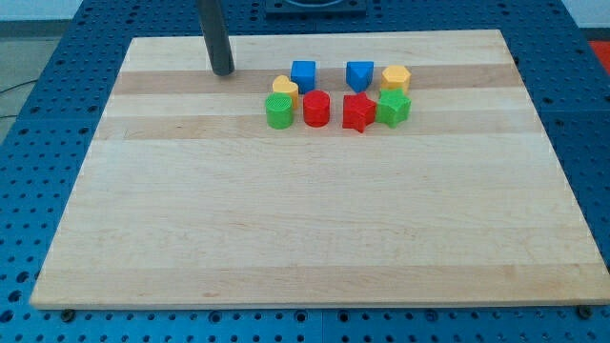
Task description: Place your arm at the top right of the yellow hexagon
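My tip (pixel 222 70) rests on the counter (pixel 305 219) near its top edge, well to the view's left of the yellow hexagon (pixel 396 77), with bare wood between the tip and the blocks. No jaws are fitted; the arm ends in a plain rod.

Left of the hexagon, in order: green cylinder (pixel 279 111), yellow block (pixel 284 88) (probably heart-shaped; the outline is unclear), blue cube (pixel 303 74), red cylinder (pixel 316 109), red star (pixel 358 111), blue block (pixel 359 74). The green star (pixel 393 108) sits just below the hexagon.

The hexagon lies at the cluster's top right. To its right the counter is open to the right edge; above it only a narrow strip reaches the top edge.
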Robot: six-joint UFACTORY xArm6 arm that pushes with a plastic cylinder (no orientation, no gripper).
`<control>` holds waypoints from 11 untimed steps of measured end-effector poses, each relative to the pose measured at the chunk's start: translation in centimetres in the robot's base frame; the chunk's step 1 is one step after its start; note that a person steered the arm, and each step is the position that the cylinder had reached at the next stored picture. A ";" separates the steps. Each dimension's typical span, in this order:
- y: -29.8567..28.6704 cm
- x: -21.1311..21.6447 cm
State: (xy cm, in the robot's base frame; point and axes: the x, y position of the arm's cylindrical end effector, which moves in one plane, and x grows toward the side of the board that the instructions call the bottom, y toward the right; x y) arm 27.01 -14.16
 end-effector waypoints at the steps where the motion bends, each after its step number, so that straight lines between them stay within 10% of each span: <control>1: 0.0 0.0; 6: 18.6 -7.8; 11: 27.7 -2.6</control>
